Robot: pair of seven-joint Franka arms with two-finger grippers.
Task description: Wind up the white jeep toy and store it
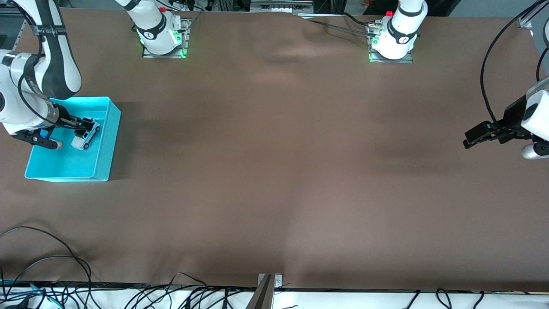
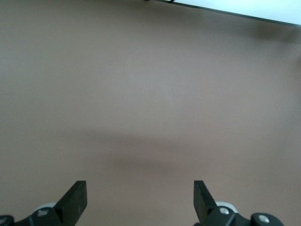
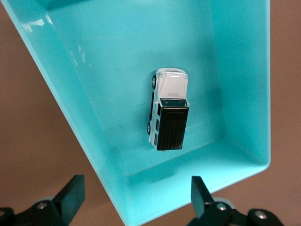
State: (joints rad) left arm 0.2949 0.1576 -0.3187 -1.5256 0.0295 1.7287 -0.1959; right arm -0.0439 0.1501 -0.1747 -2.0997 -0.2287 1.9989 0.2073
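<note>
The white jeep toy [image 1: 85, 136] [image 3: 169, 108], with its black roof and black wheels, rests on its wheels on the floor of the turquoise bin [image 1: 60, 165] [image 3: 80, 94] at the right arm's end of the table. My right gripper [image 1: 87, 125] [image 3: 136, 195] hangs open above the bin with nothing between its fingers, and the jeep lies free below it. My left gripper [image 1: 474, 137] [image 2: 140, 197] waits open and empty over bare brown cloth at the left arm's end of the table.
A brown cloth [image 1: 274, 171] covers the table. Both arm bases [image 1: 163, 38] [image 1: 392, 40] stand along the edge farthest from the front camera. Loose cables [image 1: 51, 262] and a metal bracket [image 1: 269, 281] lie at the near edge.
</note>
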